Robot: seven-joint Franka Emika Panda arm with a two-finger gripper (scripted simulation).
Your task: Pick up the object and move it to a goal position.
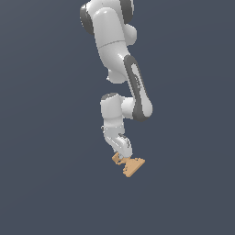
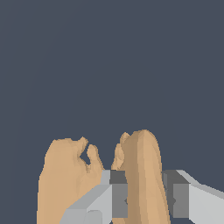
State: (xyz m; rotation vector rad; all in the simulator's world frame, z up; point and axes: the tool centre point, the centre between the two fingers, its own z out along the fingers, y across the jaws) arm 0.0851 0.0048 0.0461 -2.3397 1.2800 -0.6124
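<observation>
The object (image 1: 133, 166) is a small tan-orange bow-tie piece with two flared ends. In the exterior view it sits right under the tip of the white arm. My gripper (image 1: 123, 158) reaches down onto one of its ends. In the wrist view the gripper (image 2: 146, 197) has one grey fingertip (image 2: 118, 194) on each side of a ridge of the object (image 2: 142, 166), and both pads touch it. The other flared end bulges out beside the fingers. The gripper is shut on the object.
The background is plain dark grey-blue in both views, with no edges or other objects showing. The arm's white links (image 1: 112, 41) hang down from the top of the exterior view.
</observation>
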